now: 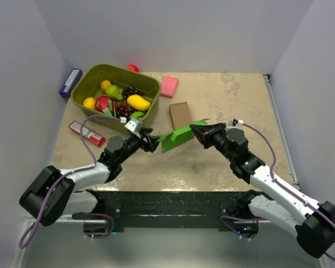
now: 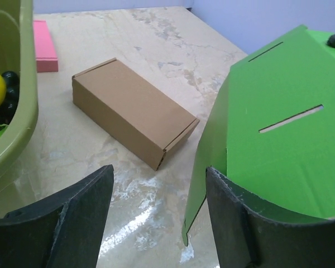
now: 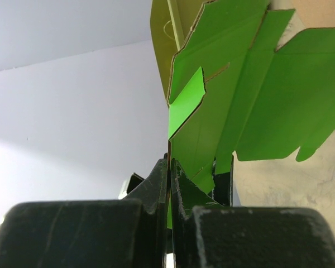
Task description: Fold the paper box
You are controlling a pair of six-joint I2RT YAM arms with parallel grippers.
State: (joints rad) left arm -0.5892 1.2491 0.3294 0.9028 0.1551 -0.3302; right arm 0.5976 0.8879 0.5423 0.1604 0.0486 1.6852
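Top external view shows the paper box point(image 1: 181, 135) held tilted at frame centre, the right gripper point(image 1: 195, 129) pinched on its right edge. The left gripper point(image 1: 154, 143) gapes at the lower-left flap; best to seat that flap fully between the fingers before creasing.

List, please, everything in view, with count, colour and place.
paper box: one, bright green, held up mid-table
brown box: one, brown, behind the paper box
pad: one, pink, right of the bin
bin: one, olive, far left
fruit: several, yellow, red, green, dark, in the bin
ball: one, red, behind the bin
packet: one, red, near side of the bin
blue box: one, blue, left of the bin
left gripper: one, black, open, left of the paper box
right gripper: one, black, shut on the paper box
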